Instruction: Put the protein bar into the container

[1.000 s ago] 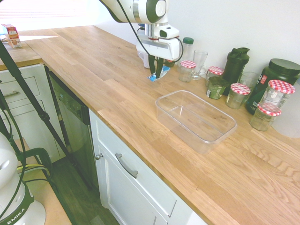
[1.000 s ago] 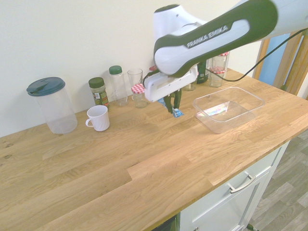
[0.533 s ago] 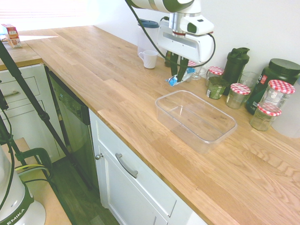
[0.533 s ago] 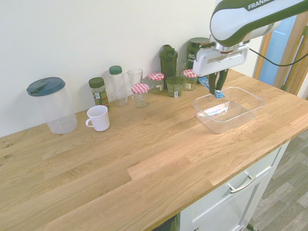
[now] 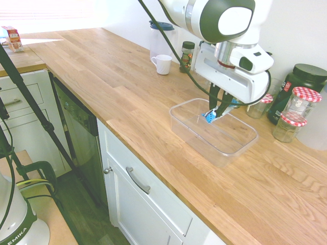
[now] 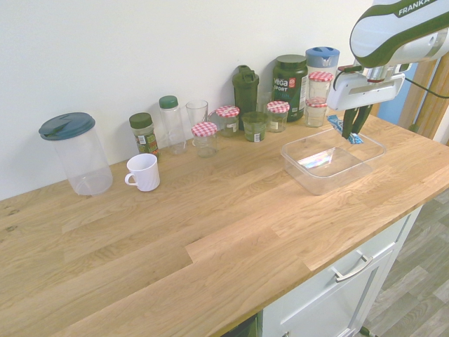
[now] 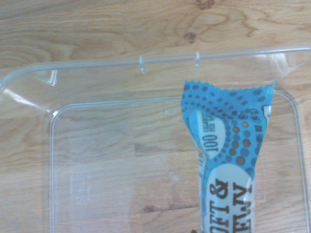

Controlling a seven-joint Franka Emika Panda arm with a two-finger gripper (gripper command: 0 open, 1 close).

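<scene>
Clear plastic container (image 5: 230, 151) on wooden counter (image 6: 210, 217). White mug (image 6: 143, 173) well apart from it. Protein bar (image 7: 226, 160) (blue wrapper, print reading "100") above container. Gripper (image 6: 349, 135), smallest last, pinches bar between closed fingertips.

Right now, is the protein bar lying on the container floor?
No, the protein bar hangs in the end effector, above the container.
</scene>
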